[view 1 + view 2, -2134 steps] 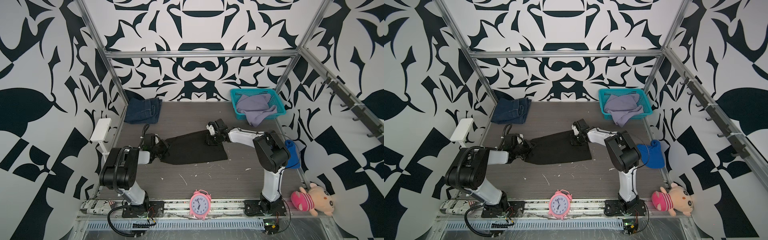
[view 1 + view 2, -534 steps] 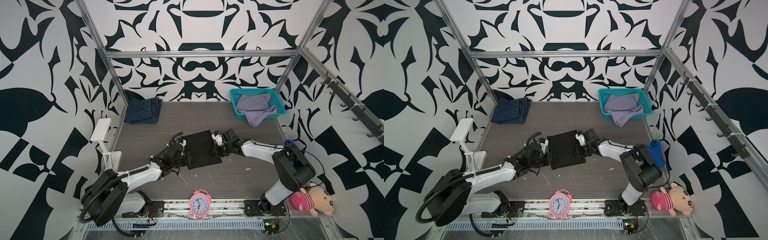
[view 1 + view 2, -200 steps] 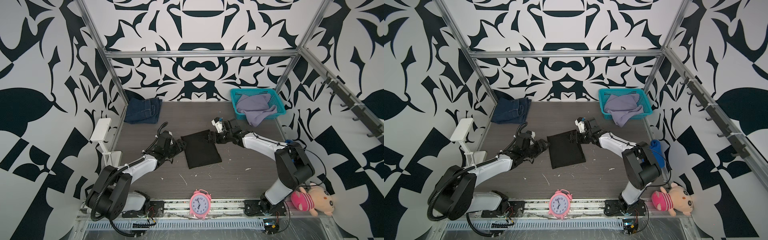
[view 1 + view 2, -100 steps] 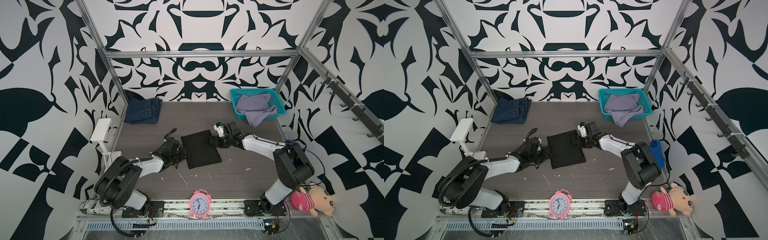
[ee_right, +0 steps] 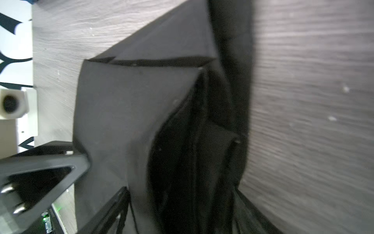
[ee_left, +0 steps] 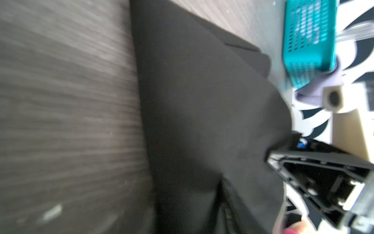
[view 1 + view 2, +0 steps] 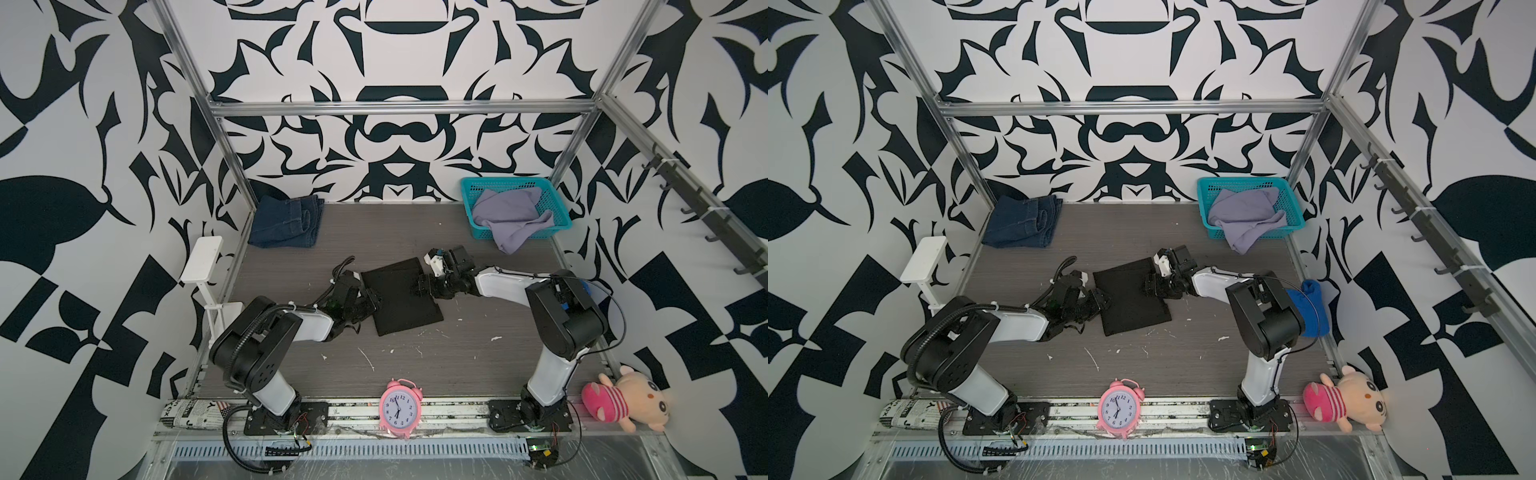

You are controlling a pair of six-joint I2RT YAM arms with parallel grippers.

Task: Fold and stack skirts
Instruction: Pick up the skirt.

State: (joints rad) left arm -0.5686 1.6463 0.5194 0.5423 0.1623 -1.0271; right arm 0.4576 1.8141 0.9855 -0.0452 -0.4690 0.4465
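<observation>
**A:** Start at the round pink alarm clock [image 7: 400,409]. What lies beyond it?

**B:** First bare grey wood-grain tabletop [image 7: 478,353]. Then comes the flat, folded black cloth skirt [image 7: 401,295], straight beyond the clock. Its long axis runs away from the clock, slightly slanted.

**A:** And the fingers?

**B:** There is one pair at each long edge. The left fingers [image 7: 371,300] meet the edge left of the clock's line, about halfway along. The wrist view is blurred, so I cannot tell whether they have pinched it. The right fingers [image 7: 420,286] sit at the opposite edge, toward its far half. They are spread wide with a raised fold of skirt between them, not clamped.

**A:** Farther back?

**B:** The folded dark blue denim skirt [image 7: 286,222] lies far beyond the clock, to the left. The light lavender skirt [image 7: 509,216] spills from a teal plastic basket [image 7: 469,191] far beyond it, to the right.

**A:** Which arm should carry?

**B:** Probably the left, since the denim lies on its side. The black skirt would travel away from the clock and leftward.
</observation>
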